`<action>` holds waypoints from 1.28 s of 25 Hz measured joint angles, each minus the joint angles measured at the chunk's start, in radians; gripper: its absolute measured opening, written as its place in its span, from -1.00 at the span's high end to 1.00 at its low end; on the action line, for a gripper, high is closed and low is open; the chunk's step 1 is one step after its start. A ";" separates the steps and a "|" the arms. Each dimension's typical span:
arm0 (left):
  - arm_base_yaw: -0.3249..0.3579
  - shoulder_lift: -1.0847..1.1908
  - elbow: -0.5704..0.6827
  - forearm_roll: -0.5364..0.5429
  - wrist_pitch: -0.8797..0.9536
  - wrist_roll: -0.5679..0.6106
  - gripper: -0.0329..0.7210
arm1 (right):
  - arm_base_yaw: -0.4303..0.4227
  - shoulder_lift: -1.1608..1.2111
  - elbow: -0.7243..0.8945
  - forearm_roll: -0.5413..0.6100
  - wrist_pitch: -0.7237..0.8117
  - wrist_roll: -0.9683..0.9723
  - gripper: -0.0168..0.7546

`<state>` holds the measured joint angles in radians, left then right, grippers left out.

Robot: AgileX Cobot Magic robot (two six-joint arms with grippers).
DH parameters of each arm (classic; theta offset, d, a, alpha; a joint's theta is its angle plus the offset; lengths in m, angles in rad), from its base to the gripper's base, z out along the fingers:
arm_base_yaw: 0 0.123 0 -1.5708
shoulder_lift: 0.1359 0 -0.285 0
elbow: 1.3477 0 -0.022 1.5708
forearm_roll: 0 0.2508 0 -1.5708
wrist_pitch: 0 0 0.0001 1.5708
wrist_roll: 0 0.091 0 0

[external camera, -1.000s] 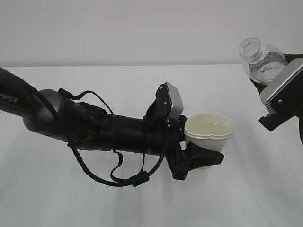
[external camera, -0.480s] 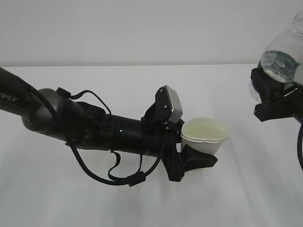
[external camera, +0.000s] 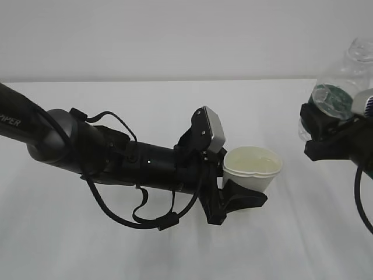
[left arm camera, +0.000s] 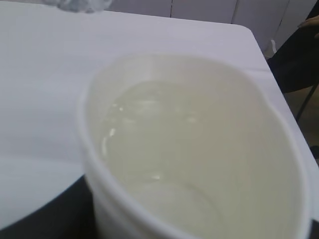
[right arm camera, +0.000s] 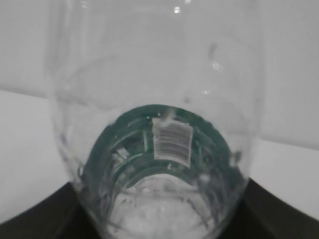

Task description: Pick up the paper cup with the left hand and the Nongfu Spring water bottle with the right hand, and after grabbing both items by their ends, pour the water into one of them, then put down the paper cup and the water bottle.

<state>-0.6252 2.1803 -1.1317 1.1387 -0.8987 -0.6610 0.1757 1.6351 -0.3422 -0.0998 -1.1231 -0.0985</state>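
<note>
From the outside camera, the black left hand point(external camera: 242, 195) with its looping cables and grey square plate is reaching in from the left and carrying the small white paper cup with the rolled rim point(external camera: 252, 169) above the white table point(external camera: 145, 245), cup upright, rim slightly squashed. Its black fingers point(external camera: 247, 198) are clasping the cup low on the wall, set about cup-wide. Over on the right edge, the black right hand point(external camera: 329, 140) is gripping the small clear ribbed plastic Nongfu Spring water bottle point(external camera: 341, 96) by its lower end, neck pointing up and well apart from the cup.

The left wrist camera is giving what the outside one only hints at: pale liquid sitting inside the cup point(left arm camera: 189, 159), filling much of it.

The right wrist camera is staring along the bottle point(right arm camera: 159, 149), showing the dark green label band and a barcode through the clear wall.
</note>
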 joint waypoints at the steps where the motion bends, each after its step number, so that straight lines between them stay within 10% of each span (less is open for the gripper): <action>1: 0.000 0.000 0.000 0.000 0.000 0.000 -0.26 | 0.000 0.014 0.000 0.000 0.000 0.004 -0.20; 32: 0.022 0.010 0.000 -0.064 0.001 0.087 -0.24 | 0.000 0.467 -0.272 -0.002 -0.004 0.183 -0.20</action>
<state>-0.6034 2.1903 -1.1317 1.0745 -0.8981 -0.5739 0.1757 2.1022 -0.6146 -0.1016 -1.1268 0.0842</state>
